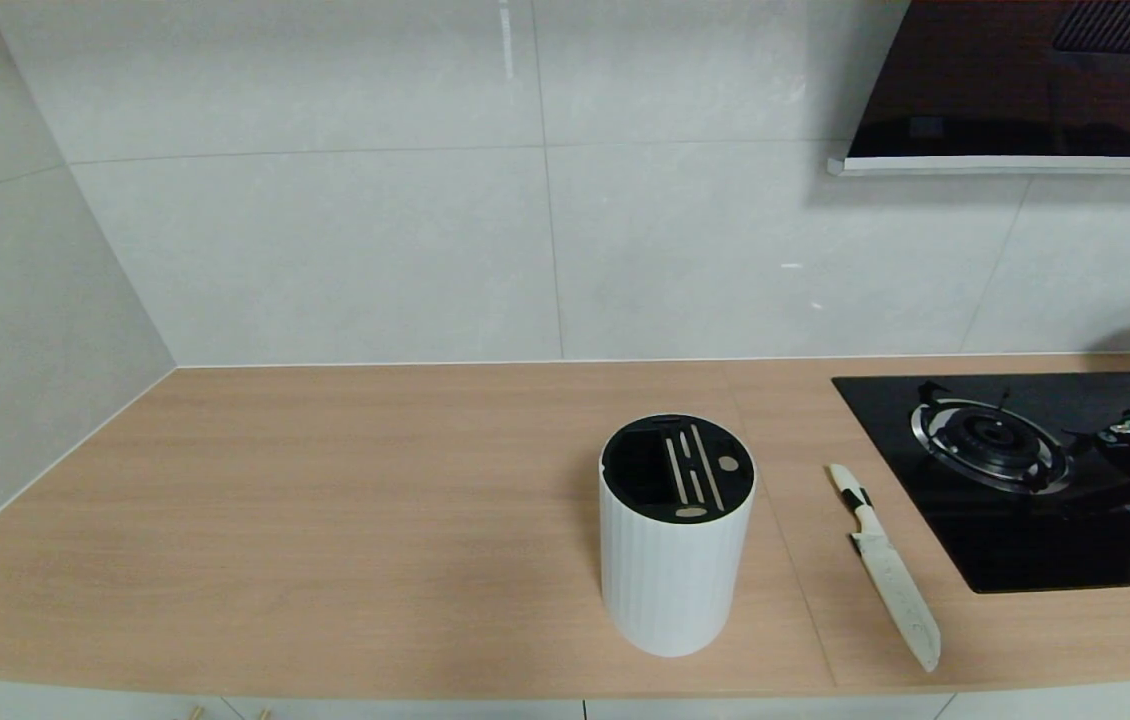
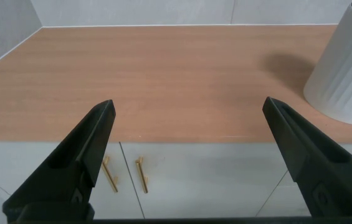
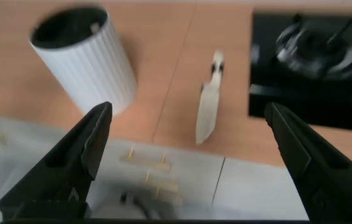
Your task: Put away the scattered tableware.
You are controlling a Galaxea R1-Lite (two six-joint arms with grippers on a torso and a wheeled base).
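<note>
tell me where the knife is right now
In the head view the knife lies flat on the counter, right of centre, between the white holder and the black hob, touching neither, its blade pointing toward the front edge.

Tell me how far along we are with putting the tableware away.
Done: nothing; no handle sticks out of the holder. In hand: nothing; left gripper and right gripper are both open and empty. Remaining: the knife lies flat on the counter between holder and stove, not yet picked up or slotted.
</note>
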